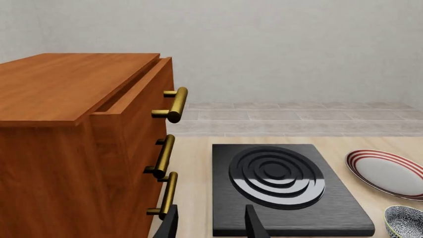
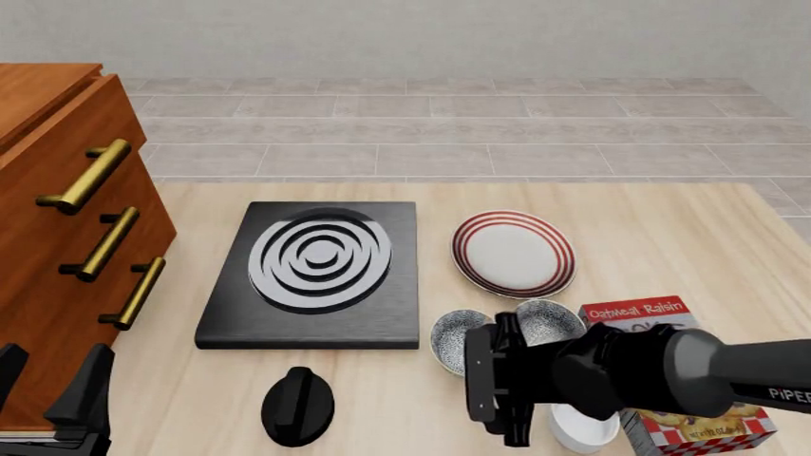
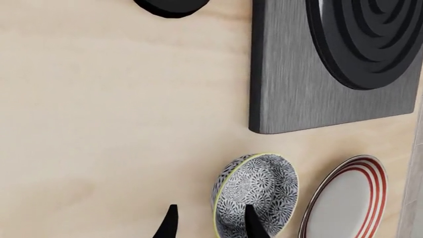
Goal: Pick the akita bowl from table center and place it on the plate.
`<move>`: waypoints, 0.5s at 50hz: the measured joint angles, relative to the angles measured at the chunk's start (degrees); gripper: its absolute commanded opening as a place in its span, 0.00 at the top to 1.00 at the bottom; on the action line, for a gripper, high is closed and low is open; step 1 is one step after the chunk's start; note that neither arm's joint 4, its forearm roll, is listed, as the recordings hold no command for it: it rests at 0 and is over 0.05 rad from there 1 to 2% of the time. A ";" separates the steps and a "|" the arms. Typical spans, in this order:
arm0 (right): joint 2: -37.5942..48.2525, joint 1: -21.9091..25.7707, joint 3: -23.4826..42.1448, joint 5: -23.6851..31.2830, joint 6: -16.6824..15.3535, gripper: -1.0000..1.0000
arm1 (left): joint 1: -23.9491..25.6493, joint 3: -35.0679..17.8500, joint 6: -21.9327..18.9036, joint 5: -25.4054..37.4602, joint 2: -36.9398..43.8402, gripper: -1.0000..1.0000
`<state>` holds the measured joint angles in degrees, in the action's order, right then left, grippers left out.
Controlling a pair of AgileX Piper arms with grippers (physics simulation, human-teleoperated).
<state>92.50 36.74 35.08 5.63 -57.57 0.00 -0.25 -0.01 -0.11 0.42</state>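
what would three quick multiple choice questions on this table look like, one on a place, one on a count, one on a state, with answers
1. Where does the plate lie relative to the stove in the front view?
A. to its right
B. to its left
C. on top of it

2. How many brass handles show on the wooden cabinet?
A. one
B. three
C. five

3. What is on the plate?
A. a speckled bowl
B. the cereal box
C. nothing

Answers:
1. A, the red-ringed plate lies right of the black stove.
2. B, three handles sit one below another on the cabinet front.
3. C, the plate's white middle is bare; both speckled bowls stand on the table nearer the camera, by the right gripper.
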 measured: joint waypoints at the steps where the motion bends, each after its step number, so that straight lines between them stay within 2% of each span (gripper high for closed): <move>1: 0.27 0.05 -0.01 -0.17 0.18 0.00 | 0.00 0.00 0.00 0.00 0.00 0.00; 25: 0.91 0.02 0.15 -0.10 -0.56 0.00 | 0.00 0.00 0.00 0.00 -0.02 0.00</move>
<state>93.41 36.76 35.23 5.53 -58.13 0.00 -0.25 -0.02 -0.11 0.40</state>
